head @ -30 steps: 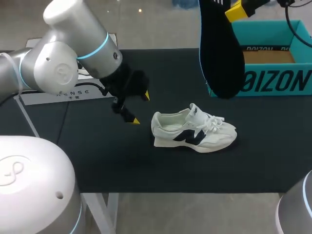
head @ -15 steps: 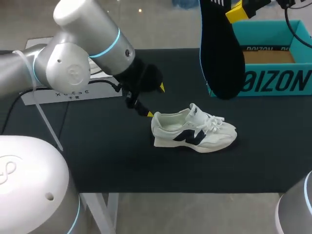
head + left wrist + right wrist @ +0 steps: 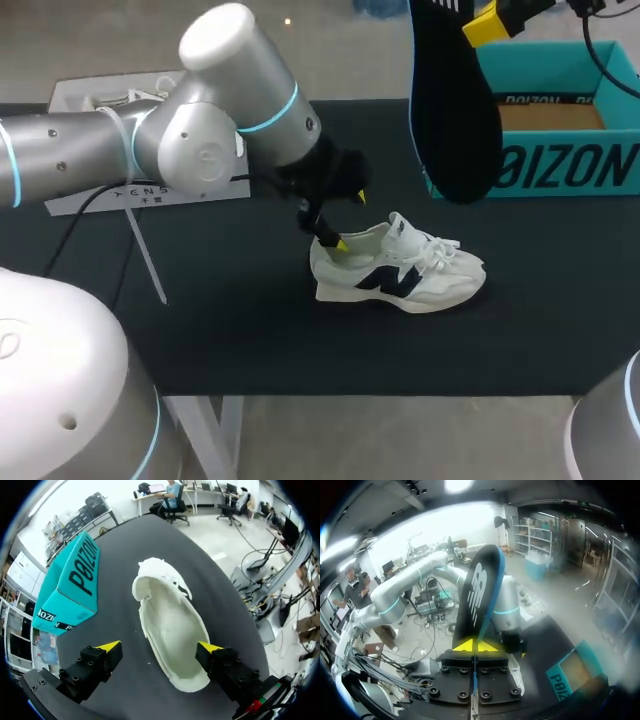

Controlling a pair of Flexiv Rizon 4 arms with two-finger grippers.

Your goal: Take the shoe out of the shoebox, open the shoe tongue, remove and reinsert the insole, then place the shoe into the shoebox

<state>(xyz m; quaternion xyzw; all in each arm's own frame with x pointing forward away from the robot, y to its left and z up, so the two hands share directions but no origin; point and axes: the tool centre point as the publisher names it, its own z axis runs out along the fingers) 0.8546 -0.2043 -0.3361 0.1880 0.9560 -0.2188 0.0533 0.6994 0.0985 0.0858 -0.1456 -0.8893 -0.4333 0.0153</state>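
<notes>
Shoe [image 3: 400, 270]: white with a dark side mark, standing on its sole on the black table [image 3: 250, 330], toe toward the right arm's side, near the shoebox [image 3: 560, 130] but apart from it. From the left wrist its opening [image 3: 170, 625] faces up, pale inside, laces at the far end. Shoebox: teal, open at the top with a tan interior, at the table's far right corner. From the left wrist it [image 3: 70, 587] lies beside the shoe, a strip of table between them. Insole [image 3: 452, 110]: dark with a blue edge, held in the air well above the table, hanging lengthwise, its lower end in front of the shoebox's near left corner in the head view. Right gripper [image 3: 485, 25]: high over the table's far side, clamped narrow on the insole's upper end. From its own wrist the yellow tips [image 3: 476, 646] meet on the insole [image 3: 477, 595], which stands out ahead of them and shows a white mark; the shoebox [image 3: 570, 672] is far below. Left gripper [image 3: 349, 220]: at the shoe's heel end, fingers spread wide and gripping nothing. From its own wrist the heel lies between the tips [image 3: 160, 647]; one tip is at the heel's edge, contact not clear, and the other is off to the side over bare table. White board [image 3: 150, 190]: on the table's far left, partly behind the left arm.
</notes>
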